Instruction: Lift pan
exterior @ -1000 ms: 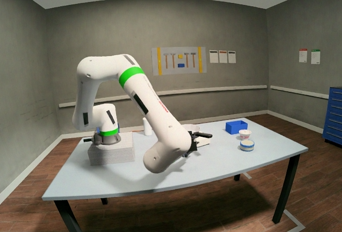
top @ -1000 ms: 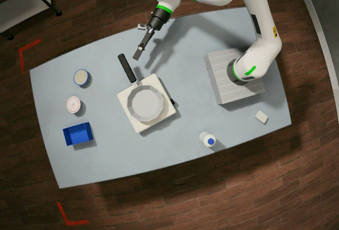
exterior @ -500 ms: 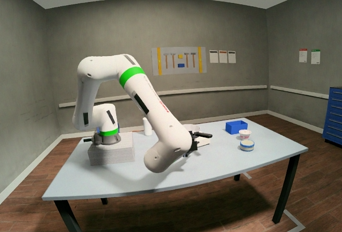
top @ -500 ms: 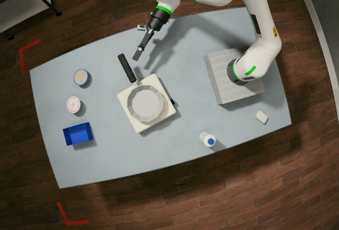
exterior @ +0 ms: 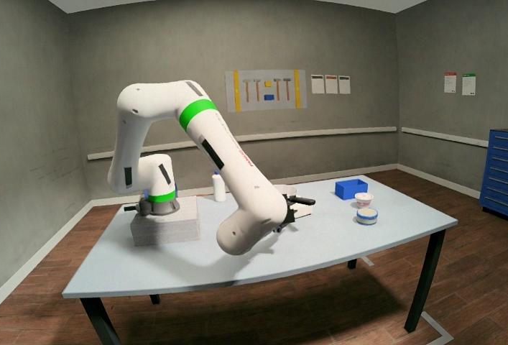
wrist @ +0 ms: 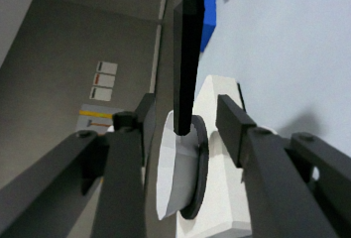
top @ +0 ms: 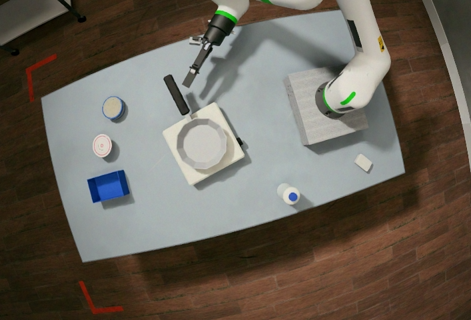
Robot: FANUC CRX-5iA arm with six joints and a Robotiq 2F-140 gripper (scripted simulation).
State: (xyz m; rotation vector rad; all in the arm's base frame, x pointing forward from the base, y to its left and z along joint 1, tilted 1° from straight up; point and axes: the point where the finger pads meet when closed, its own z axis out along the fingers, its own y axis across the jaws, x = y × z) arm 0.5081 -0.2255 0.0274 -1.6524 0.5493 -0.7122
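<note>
The grey pan (top: 202, 143) sits on the white hot plate (top: 190, 171) in the middle of the table. Its black handle (top: 176, 94) points to the far left, off the plate. My gripper (top: 190, 79) hangs just beside the far end of the handle, to its right, apart from it. The fingers are partly open with nothing between them. In the wrist view the handle (wrist: 187, 64) and pan (wrist: 180, 169) lie beyond the gap between my fingers. In the side view the handle (exterior: 302, 200) sticks out past my arm, which hides most of the gripper.
A blue bin (top: 108, 186), a red-ringed tub (top: 102, 145) and a blue-rimmed tub (top: 113, 107) stand at the table's left. A white bottle (top: 288, 193) and a white block (top: 363, 162) are at the front right. My base stands on a grey pedestal (top: 324, 105).
</note>
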